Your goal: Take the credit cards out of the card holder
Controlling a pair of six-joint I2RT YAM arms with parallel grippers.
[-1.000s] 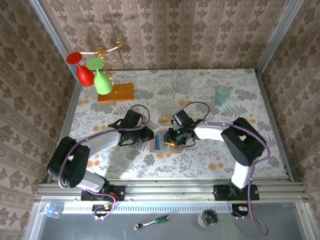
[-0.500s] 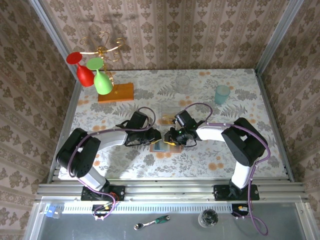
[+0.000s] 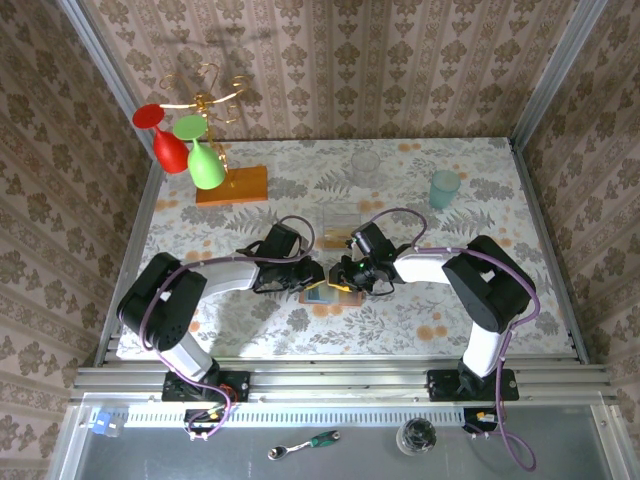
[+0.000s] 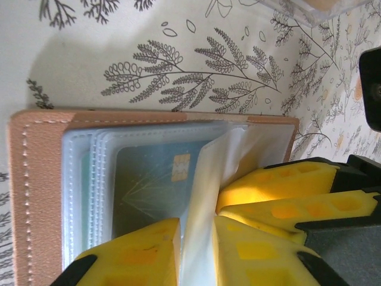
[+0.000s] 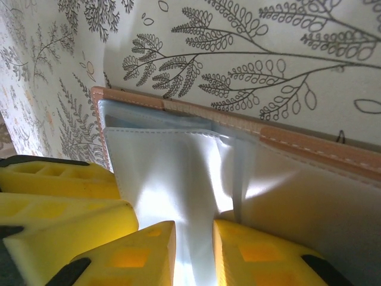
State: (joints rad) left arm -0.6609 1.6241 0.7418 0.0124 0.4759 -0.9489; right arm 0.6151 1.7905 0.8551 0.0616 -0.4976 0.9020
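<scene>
Left wrist: your left gripper [image 4: 196, 229] is part open around a clear sleeve [image 4: 205, 173] of the card holder [image 4: 36, 196]; your right gripper [image 5: 193, 229], at 3 o'clock, is part open around it too.

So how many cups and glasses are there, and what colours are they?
Red glass: 1
Green glass: 1
Teal cup: 1
Clear cup: 1
Total: 4
</scene>
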